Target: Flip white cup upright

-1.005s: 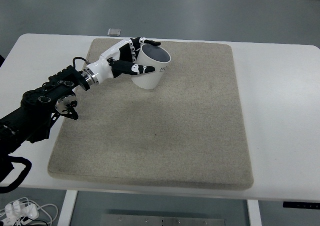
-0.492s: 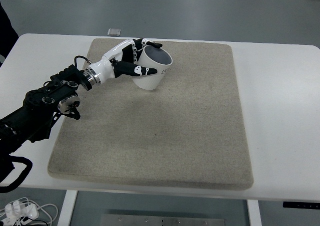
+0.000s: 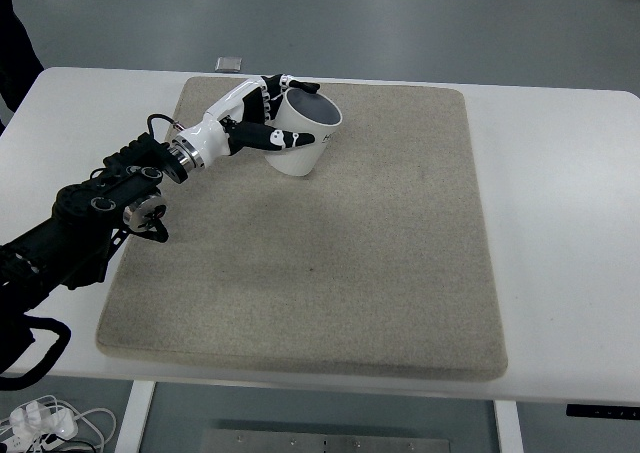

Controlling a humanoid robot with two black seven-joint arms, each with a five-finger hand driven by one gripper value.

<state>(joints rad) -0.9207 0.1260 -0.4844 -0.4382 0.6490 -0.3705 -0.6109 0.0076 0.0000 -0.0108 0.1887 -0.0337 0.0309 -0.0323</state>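
A white surface (image 3: 560, 173) carries a beige mat (image 3: 330, 253); at the mat's far-left corner the left robot hand (image 3: 262, 115) grips the white cup (image 3: 303, 138), mouth up, slightly tilted; it looks light, stiff, smooth; the side wall seems the safest hold.

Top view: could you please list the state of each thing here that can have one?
white cup: mouth facing up, tilted slightly, base on the mat, held.
left hand: shut on the white cup, fingers wrapped round its side.
mat: lying flat on the table.
table: bearing the mat.
right hand: not in view.
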